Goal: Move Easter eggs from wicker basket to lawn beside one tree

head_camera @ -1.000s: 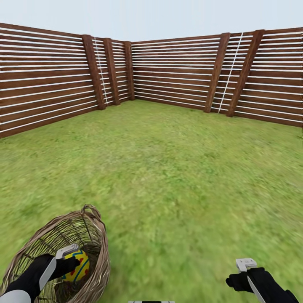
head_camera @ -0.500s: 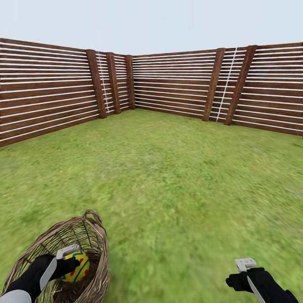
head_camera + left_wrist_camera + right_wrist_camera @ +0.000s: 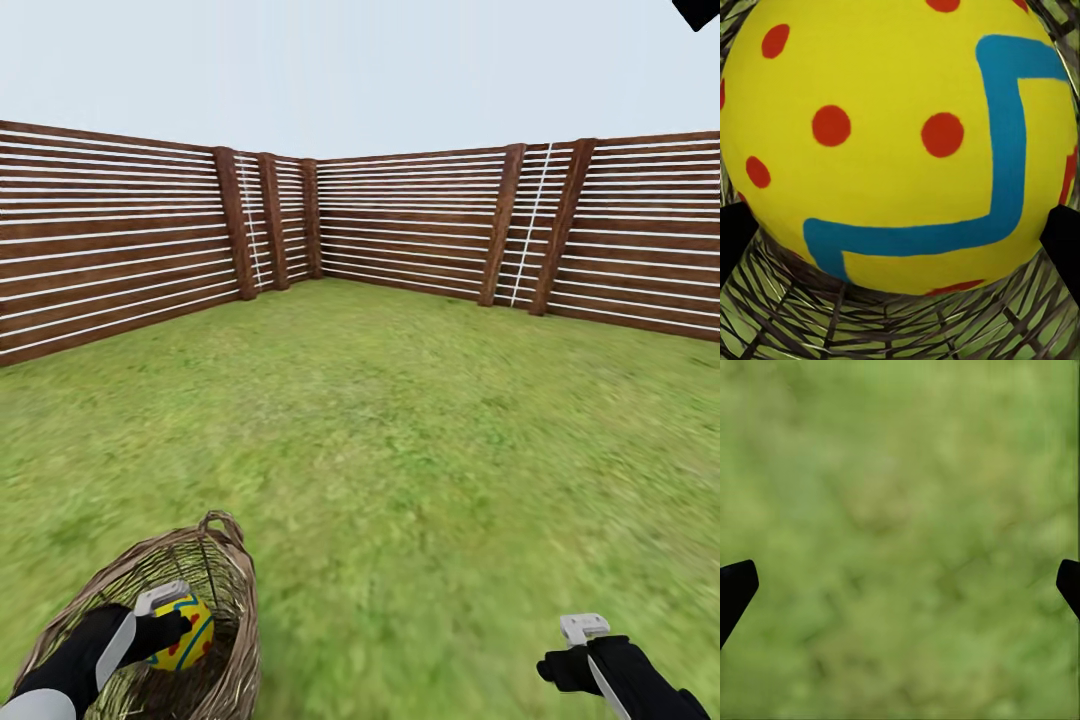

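Lawn (image 3: pixel 400 420) meets slatted fence (image 3: pixel 420 220); left claw (image 3: pixel 178 628) pinches egg (image 3: pixel 185 630), right claw (image 3: pixel 900 577) spread.

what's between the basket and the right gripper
Bare lawn and nothing else, in the head view, from the basket to the right gripper.

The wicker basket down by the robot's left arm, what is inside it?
Inside the wicker basket one yellow Easter egg shows, held between the fingers of the left pincer. The arm and the egg cover the rest of the inside, so other eggs cannot be seen.
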Controlling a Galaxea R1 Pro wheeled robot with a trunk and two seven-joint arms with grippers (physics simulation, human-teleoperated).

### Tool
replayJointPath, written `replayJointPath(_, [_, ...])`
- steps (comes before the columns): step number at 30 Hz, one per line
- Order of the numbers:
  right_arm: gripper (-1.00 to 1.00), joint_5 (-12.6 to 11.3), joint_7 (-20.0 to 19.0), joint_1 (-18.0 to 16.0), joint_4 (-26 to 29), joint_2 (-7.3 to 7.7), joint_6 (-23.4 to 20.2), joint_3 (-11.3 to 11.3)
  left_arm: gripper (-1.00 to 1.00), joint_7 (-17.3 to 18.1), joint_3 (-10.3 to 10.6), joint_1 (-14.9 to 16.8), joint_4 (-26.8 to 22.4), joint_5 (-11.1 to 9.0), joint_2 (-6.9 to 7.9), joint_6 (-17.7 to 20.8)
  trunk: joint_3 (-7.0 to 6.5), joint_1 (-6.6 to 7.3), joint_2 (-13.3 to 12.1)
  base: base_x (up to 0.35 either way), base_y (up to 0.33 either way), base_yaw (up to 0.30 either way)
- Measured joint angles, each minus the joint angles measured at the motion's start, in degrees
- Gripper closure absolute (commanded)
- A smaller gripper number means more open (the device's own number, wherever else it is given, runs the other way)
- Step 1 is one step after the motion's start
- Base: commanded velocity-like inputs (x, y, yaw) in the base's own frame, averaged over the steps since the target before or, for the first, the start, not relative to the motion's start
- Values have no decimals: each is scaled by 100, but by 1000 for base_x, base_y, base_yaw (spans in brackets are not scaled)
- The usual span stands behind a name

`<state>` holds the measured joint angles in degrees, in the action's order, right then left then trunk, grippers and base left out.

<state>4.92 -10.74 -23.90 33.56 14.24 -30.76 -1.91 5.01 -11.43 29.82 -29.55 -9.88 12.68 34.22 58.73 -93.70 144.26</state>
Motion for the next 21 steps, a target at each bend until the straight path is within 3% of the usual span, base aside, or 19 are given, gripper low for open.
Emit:
replayJointPath(3, [-100, 0, 0, 0, 0, -1, 0, 1, 100, -5, 0, 1, 3, -7, -10, -38, 0, -1, 0, -113, 0, 0])
replayJointPath(15, [-100, -1, 0, 0, 1, 0, 0, 6, 100, -18, 0, 2, 9, 0, -123, -38, 0, -4, 0, -323, 0, 0])
replayJointPath(21, [-100, 0, 0, 0, 0, -7, -1, 7, 100, -10, 0, 2, 9, -21, -123, -43, -66, 8, -4, -28, 0, 0])
